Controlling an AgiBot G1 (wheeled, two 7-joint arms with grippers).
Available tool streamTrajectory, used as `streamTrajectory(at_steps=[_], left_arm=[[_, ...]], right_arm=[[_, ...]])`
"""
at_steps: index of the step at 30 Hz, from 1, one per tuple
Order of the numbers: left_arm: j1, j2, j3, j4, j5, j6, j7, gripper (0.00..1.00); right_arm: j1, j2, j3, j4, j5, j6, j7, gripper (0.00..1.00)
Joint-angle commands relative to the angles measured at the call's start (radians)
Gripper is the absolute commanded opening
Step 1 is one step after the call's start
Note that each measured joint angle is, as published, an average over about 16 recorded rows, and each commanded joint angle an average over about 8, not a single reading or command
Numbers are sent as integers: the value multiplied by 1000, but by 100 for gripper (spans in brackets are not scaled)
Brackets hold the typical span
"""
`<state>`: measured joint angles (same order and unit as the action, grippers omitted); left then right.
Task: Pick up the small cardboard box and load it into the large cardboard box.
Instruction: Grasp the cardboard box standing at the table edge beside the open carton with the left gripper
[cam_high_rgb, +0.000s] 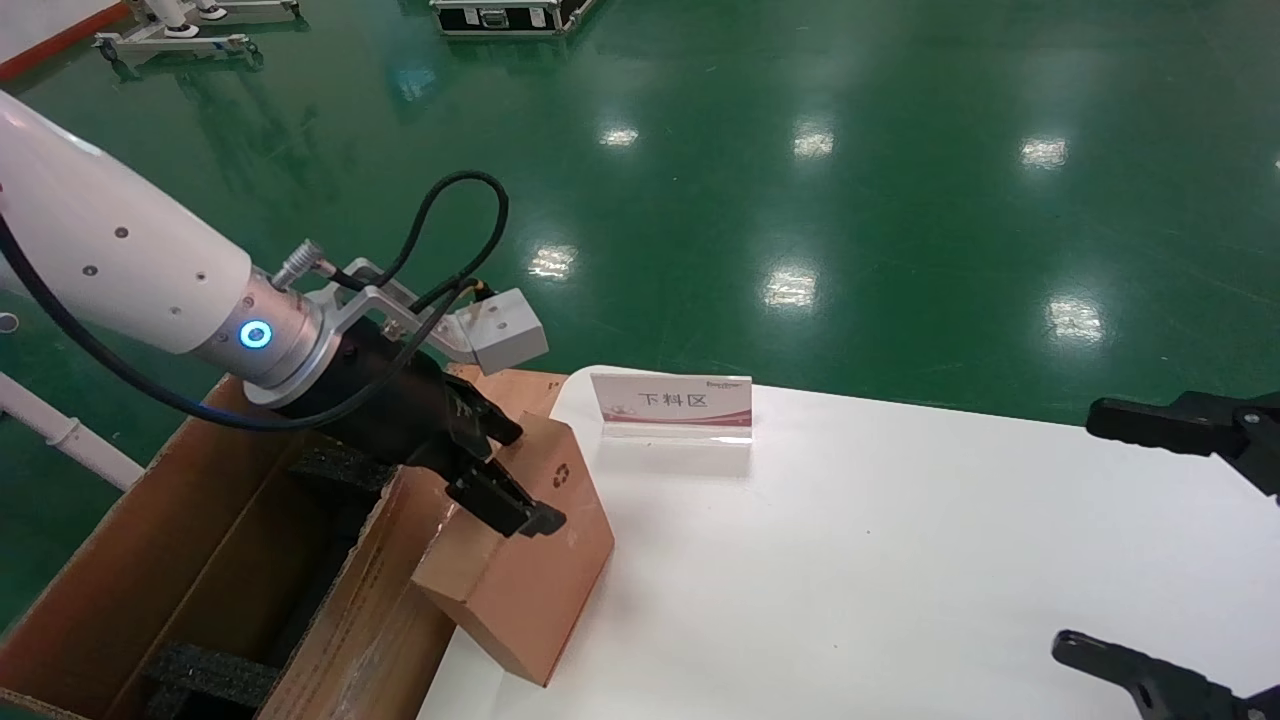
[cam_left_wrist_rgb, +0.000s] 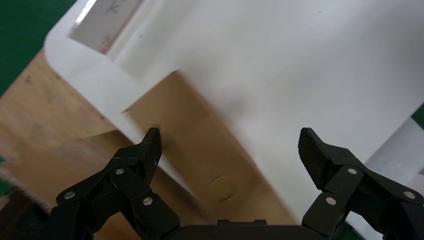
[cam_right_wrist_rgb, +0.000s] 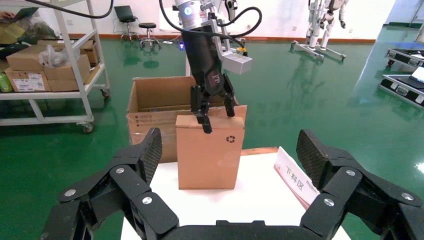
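On a white table (cam_high_rgb: 900, 560) over glossy green flooring, the small cardboard box (cam_high_rgb: 530, 560) stands at the edge nearest the large cardboard box (cam_high_rgb: 200, 560), the left gripper (cam_high_rgb: 505, 470) spread over its top, apparently to grasp, while the right gripper (cam_right_wrist_rgb: 227, 150) waits spread, well apart.

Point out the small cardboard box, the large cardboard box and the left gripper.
small cardboard box (cam_high_rgb: 535, 585), head view, front face.
large cardboard box (cam_high_rgb: 190, 540), head view, inner wall.
left gripper (cam_high_rgb: 515, 475), head view, between the fingertips.
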<state>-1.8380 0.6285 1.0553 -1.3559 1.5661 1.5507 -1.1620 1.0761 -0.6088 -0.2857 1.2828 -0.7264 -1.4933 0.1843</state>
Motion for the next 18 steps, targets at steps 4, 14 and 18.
streamTrajectory(at_steps=[4,14,18], left_arm=[[-30,1,32,0,12,-4,-14,100],[-60,3,94,-1,-1,-4,-42,100],[-65,4,120,0,-5,-8,-52,100]], right_arm=[[0,0,0,0,0,0,0,100],[0,0,-1,0,1,0,-1,100],[0,1,-1,0,1,1,-1,100]])
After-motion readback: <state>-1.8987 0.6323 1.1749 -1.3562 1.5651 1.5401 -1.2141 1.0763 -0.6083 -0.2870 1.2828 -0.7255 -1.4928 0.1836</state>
